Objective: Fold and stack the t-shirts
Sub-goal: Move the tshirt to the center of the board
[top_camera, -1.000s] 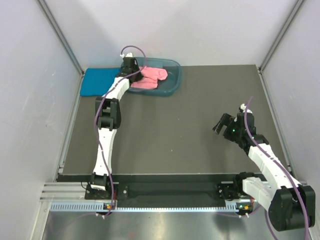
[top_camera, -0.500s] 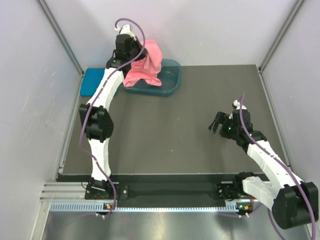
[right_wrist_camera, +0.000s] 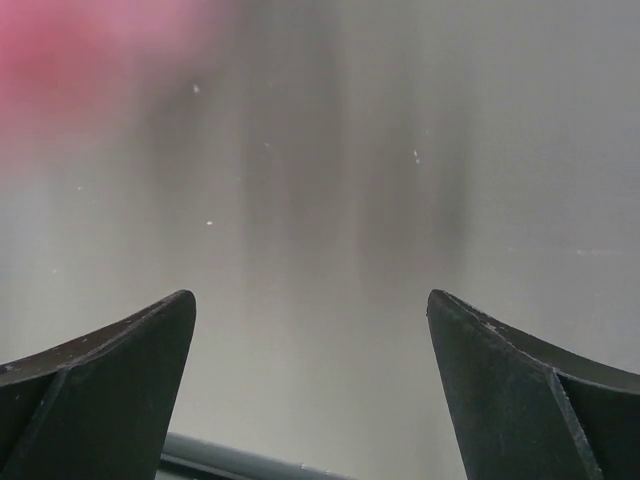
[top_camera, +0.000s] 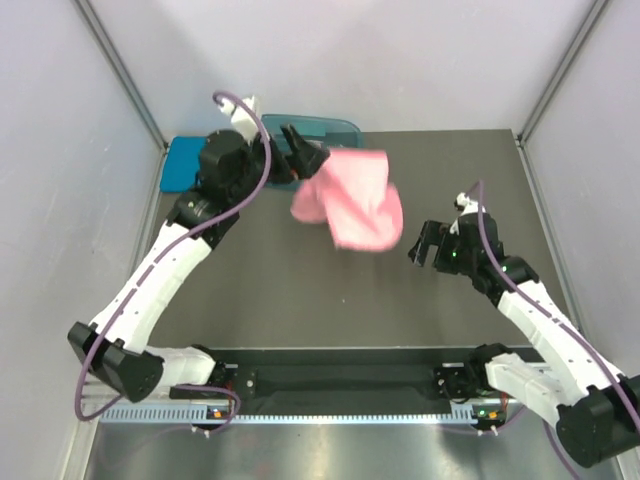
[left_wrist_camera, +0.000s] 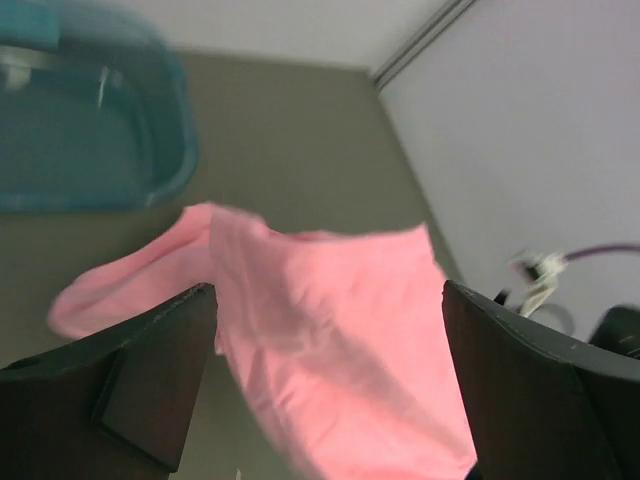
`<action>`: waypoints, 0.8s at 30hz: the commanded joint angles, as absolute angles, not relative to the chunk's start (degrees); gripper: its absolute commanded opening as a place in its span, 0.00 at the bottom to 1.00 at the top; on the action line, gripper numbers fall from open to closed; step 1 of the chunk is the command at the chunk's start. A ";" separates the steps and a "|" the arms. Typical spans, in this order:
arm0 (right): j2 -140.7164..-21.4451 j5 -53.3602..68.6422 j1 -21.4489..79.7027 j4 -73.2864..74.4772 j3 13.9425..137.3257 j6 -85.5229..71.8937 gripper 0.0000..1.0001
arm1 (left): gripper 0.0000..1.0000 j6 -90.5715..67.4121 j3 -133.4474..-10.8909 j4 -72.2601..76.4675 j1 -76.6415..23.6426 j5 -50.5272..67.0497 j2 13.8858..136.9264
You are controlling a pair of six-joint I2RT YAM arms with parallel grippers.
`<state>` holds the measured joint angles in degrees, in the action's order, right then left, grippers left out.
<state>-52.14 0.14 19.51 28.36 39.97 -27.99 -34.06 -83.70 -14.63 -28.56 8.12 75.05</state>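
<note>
The salmon-pink t-shirt spreads loose above the middle of the mat, just right of my left gripper, whose jaws stand wide open and hold nothing. In the left wrist view the same pink t-shirt hangs beyond the gap of the left gripper, blurred by motion. The teal-blue t-shirt lies flat at the far left corner, partly behind the left arm. My right gripper is open, low over the mat to the right of the pink cloth; the right gripper frames only bare mat.
A dark teal see-through tub stands at the far edge, behind the left gripper; the tub looks empty in the wrist view. Grey walls close in three sides. A metal rail runs along the near edge.
My left arm lifted the pink t-shirt out of the tub, swung right and toward the centre, then opened its jaws; the shirt now flies free. The right gripper crept slightly left.
</note>
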 commanded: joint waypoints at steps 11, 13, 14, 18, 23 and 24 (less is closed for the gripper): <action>-55.10 16.41 21.00 38.26 43.35 -23.03 0.85 | 0.62 -42.71 -52.31 -24.01 -29.52 15.81 66.79; -58.16 21.26 21.79 35.61 42.46 -23.90 0.76 | 0.60 -43.33 -51.16 -22.42 -30.84 17.48 70.11; -59.66 22.49 22.75 33.07 42.10 -24.34 0.75 | 0.61 -43.33 -50.98 -22.15 -32.42 17.75 71.62; -68.45 25.31 27.41 30.68 44.55 -24.17 0.77 | 0.84 -40.87 -52.03 -22.41 -34.63 15.03 78.38; -74.00 23.64 29.53 30.41 46.41 -24.35 0.83 | 0.91 -37.01 -57.63 -26.09 -34.37 13.89 91.82; -73.92 23.21 29.53 30.32 46.41 -24.43 0.84 | 0.91 -36.04 -58.87 -26.97 -34.37 13.19 93.76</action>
